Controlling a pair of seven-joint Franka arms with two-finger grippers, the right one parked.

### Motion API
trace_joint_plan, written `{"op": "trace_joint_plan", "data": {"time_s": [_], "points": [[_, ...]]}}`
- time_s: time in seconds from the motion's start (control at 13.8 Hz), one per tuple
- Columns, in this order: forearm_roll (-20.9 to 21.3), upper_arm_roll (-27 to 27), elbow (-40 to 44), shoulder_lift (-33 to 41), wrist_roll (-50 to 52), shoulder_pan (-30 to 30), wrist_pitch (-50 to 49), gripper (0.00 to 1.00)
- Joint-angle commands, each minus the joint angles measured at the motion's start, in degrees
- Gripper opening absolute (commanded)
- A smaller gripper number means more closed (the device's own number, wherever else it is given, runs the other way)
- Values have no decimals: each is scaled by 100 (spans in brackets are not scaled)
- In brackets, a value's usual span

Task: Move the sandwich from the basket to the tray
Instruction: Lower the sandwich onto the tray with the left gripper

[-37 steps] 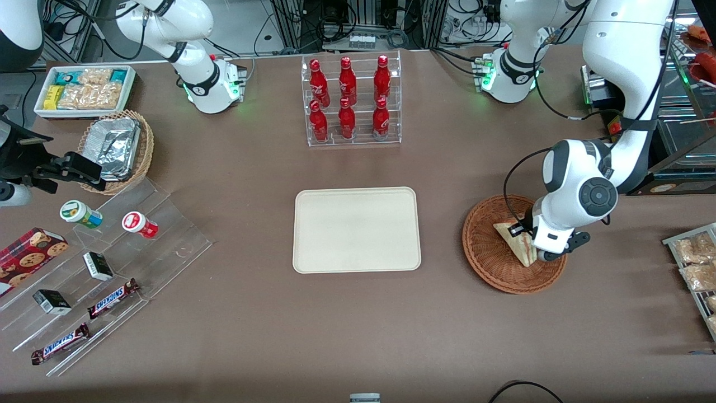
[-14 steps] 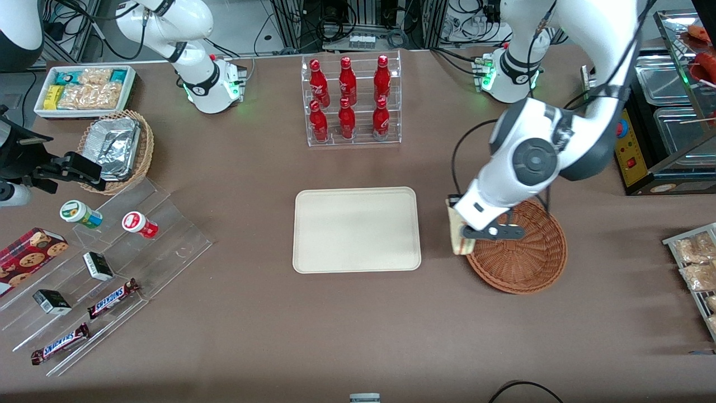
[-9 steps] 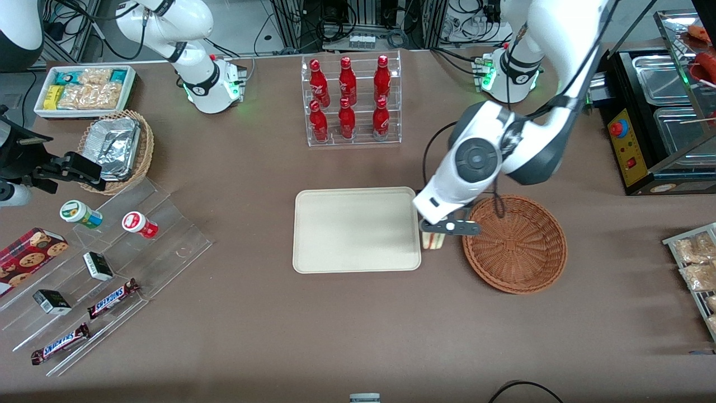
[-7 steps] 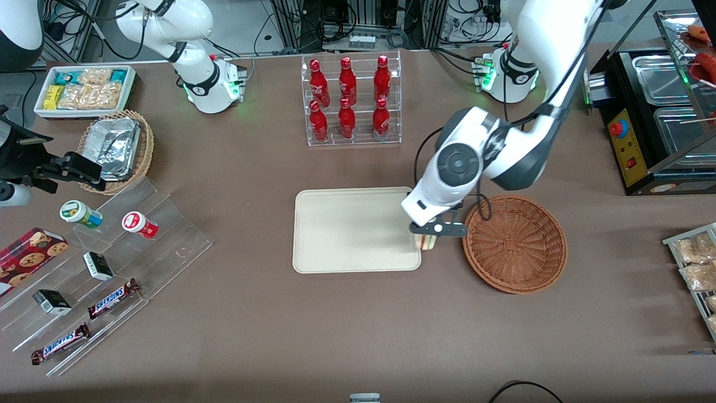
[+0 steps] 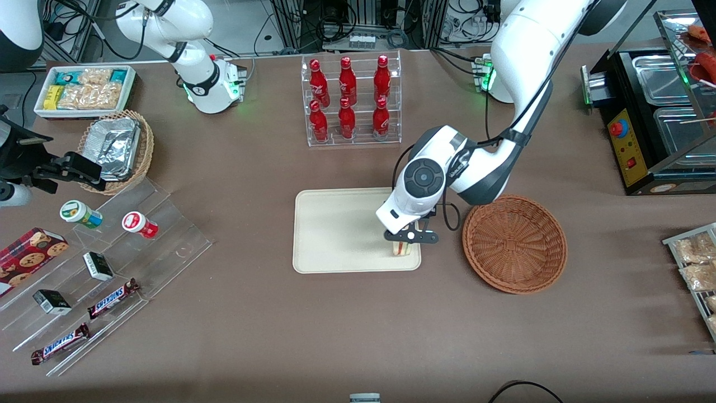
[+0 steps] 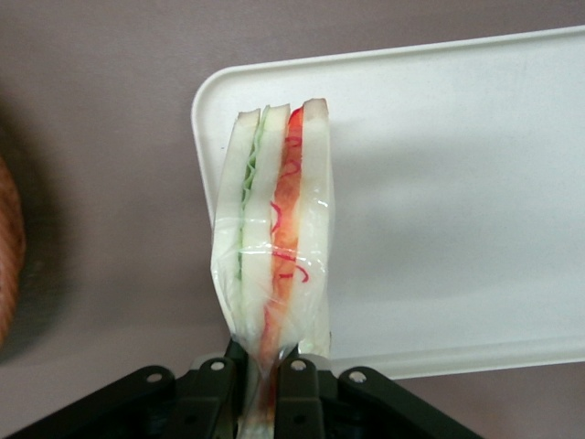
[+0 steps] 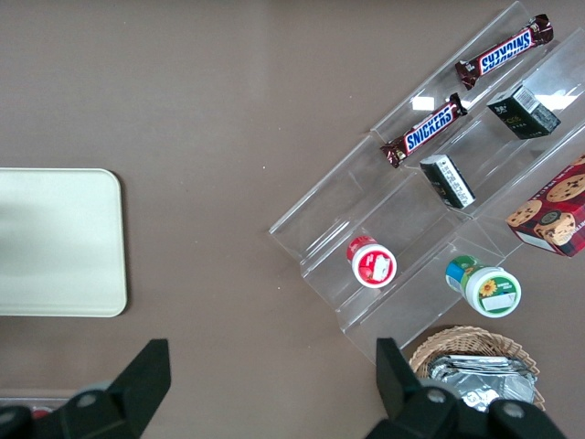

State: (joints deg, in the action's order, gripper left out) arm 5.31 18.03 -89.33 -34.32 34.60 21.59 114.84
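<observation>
Hand (image 5: 406, 239) grips sandwich (image 6: 272, 247) above tray.

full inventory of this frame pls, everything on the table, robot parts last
sandwich: 1, white bread with red and green filling, clamped in the gripper above the tray's corner nearest the basket
tray: 1, cream-white, mid-table
basket: 1, reddish-brown wicker, empty, beside the tray toward the working arm's end
bottle rack: 1, clear, with 6 red bottles, farther from the front camera than the tray
foil-container basket: 1, tan wicker, toward the parked arm's end
snack box: 1, white, toward the parked arm's end
stepped acrylic stand: 1, clear, holding 2 Snickers bars, 2 dark boxes, 2 cups
cookie box: 1, red
gripper: 1, black, shut on the sandwich, over the tray
</observation>
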Motion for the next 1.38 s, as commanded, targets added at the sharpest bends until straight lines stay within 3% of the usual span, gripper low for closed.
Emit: {"op": "trace_joint_plan", "data": {"time_s": [0.0, 0.8, 0.87, 0.95, 1.02, 1.09, 1.31], "points": [[259, -98, 512, -425, 467, 302, -32, 0], [541, -98, 680, -936, 768, 618, 310, 0], [550, -98, 715, -971, 759, 627, 310, 9], [550, -98, 716, -1006, 759, 627, 310, 28], [559, -98, 716, -1024, 759, 644, 310, 61], [663, -98, 707, -1024, 785, 662, 310, 100], [717, -98, 707, -1024, 776, 662, 319, 100]]}}
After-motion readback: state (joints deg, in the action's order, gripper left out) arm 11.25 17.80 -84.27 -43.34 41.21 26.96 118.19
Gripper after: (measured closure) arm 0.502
